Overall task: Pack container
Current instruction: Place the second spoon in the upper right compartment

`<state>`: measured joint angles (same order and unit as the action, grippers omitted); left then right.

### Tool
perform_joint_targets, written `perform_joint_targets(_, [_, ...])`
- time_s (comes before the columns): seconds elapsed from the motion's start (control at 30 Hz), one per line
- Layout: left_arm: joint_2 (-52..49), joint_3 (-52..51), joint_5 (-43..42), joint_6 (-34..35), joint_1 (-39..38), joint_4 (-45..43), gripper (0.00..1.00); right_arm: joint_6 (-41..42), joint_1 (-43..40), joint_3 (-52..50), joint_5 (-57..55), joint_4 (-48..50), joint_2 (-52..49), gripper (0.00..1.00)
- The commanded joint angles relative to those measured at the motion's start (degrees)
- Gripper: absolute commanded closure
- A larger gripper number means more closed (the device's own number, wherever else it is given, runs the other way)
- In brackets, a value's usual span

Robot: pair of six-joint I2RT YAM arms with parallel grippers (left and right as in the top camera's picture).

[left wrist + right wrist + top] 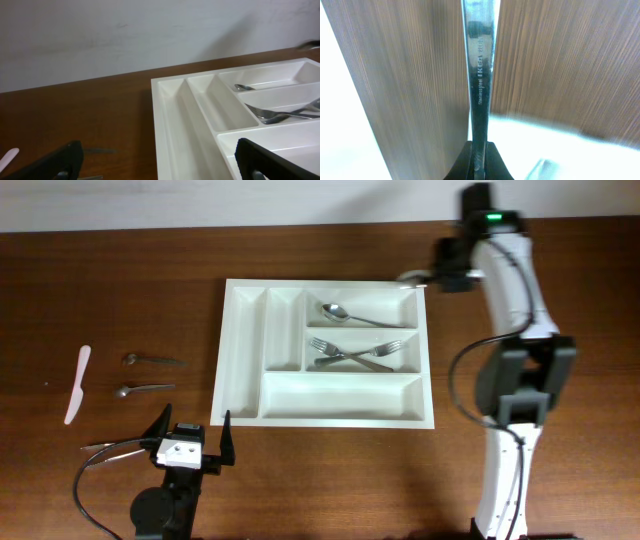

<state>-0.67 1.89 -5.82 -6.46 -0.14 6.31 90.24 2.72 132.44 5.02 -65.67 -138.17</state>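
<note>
Currently the right gripper [479, 159] is clamped tight on a slim stainless-steel cutlery handle [479, 75], at the far right corner of the large white five-compartment plastic tray [330, 423]. This looks like the carrying step. Next, the piece probably needs lowering into a matching compartment. The left gripper [190, 438] hovers by the tray's near left corner, spread wide and empty.

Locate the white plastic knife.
Overhead view: the white knife lies on the left of the table, just left of the upper spoon and lower spoon, well left of the container.
</note>
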Motion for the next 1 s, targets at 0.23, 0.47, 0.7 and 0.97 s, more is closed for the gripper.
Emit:
perform_joint_targets(0.23, [0.3, -0.4, -0.4, -0.7, -0.1, -0.1, 0.01, 14.2, 14.4, 1.0, -3.5, 0.5, 2.4, 0.91])
perform_joint_targets(0.47, [0.3, -0.4, -0.4, -0.7, -0.1, -0.1, 0.01, 13.6, 13.7, 1.0, -4.2, -1.0, 2.4, 0.39])
perform_joint_targets(0.7, [0.3, -0.3, -0.4, -0.7, -0.1, -0.1, 0.01, 3.4, 9.0, 1.3, -13.0, -2.3, 2.8, 0.00])
perform_joint_targets(0.97, [0.3, -0.4, -0.4, -0.7, -0.1, -0.1, 0.01, -12.1, -14.6, 5.3, -13.2, -18.1, 3.1, 0.01])
